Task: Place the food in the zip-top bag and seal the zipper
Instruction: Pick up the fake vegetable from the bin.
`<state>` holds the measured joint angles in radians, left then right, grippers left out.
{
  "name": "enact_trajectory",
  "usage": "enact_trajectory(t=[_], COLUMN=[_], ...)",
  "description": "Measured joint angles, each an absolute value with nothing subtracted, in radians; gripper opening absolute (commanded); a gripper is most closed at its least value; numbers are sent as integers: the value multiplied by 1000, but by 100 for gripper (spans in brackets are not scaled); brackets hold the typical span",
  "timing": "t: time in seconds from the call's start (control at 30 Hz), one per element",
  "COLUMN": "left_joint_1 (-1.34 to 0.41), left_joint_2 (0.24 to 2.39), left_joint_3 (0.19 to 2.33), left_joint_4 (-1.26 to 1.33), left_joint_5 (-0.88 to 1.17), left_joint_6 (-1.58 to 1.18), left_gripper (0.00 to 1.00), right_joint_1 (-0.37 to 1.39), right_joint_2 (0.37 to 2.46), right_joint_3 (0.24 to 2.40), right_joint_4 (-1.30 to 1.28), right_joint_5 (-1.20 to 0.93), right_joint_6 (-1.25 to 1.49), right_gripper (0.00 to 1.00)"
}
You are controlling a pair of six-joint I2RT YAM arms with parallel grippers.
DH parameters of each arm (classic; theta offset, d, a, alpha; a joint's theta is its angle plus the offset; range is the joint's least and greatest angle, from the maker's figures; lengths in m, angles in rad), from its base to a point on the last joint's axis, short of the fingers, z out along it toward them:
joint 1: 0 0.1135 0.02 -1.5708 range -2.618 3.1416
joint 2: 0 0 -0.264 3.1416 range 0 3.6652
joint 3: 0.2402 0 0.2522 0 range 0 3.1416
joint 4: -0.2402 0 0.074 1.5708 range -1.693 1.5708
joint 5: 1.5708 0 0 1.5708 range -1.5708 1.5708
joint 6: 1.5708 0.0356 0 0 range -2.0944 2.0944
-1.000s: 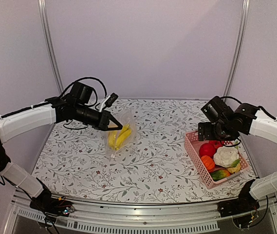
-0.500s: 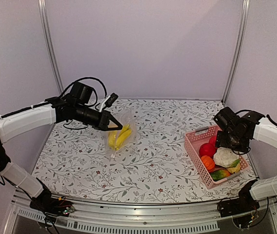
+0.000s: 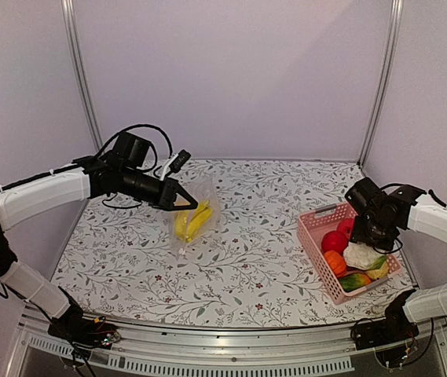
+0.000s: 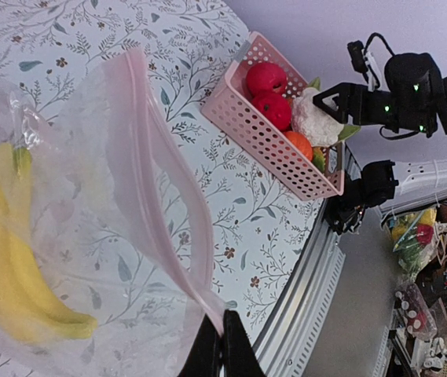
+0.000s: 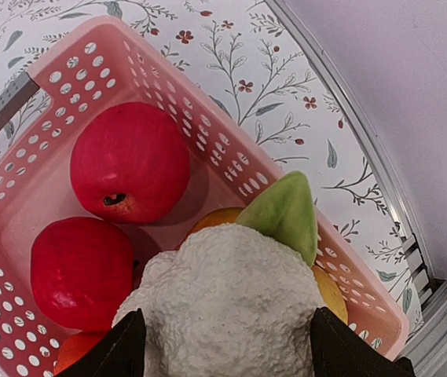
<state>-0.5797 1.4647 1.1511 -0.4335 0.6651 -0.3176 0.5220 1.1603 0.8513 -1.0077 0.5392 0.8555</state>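
The clear zip-top bag (image 3: 197, 206) hangs from my left gripper (image 3: 182, 202), which is shut on the end of its pink zipper (image 4: 156, 204). A yellow banana (image 4: 11, 259) lies inside the bag (image 4: 89, 236), and the mouth sags open. My left gripper (image 4: 221, 345) pinches the strip's corner. The rest of the food sits in the pink basket (image 3: 317, 255): two red fruits (image 5: 129, 161), an orange piece (image 3: 335, 261) and a white cauliflower (image 5: 223, 306). My right gripper (image 5: 223, 338) reaches down into the basket, its fingers pressed on both sides of the cauliflower (image 3: 362, 253).
The pink basket (image 5: 207, 133) stands at the table's right edge, close to the metal frame rail (image 5: 412, 259). A green leaf (image 5: 286, 212) and a yellow-orange piece (image 5: 329, 290) lie beside the cauliflower. The flowered tablecloth (image 3: 254, 236) stretches between bag and basket.
My right gripper came down from above the basket's far end into the basket and closed in on the cauliflower. The left gripper and bag have stayed still.
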Motion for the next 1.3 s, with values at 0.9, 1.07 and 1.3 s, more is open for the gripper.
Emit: enact_trajectory(t=[0.9, 1.07, 1.3], left_joint_1=[-580, -580, -580], left_joint_2=[1465, 1465, 1465], left_joint_3=[1151, 1151, 1151], left_joint_4=[-434, -433, -433], left_joint_5=[666, 672, 678], left_joint_6=[-318, -318, -318], left_gripper=[0, 0, 0], right_joint_1=[515, 515, 515], right_joint_2=[1078, 1052, 962], right_joint_3=[828, 865, 936], right_joint_4=[-957, -957, -962], right_joint_5=[473, 438, 399], right_joint_6=[825, 774, 695], right_gripper=[6, 0, 0])
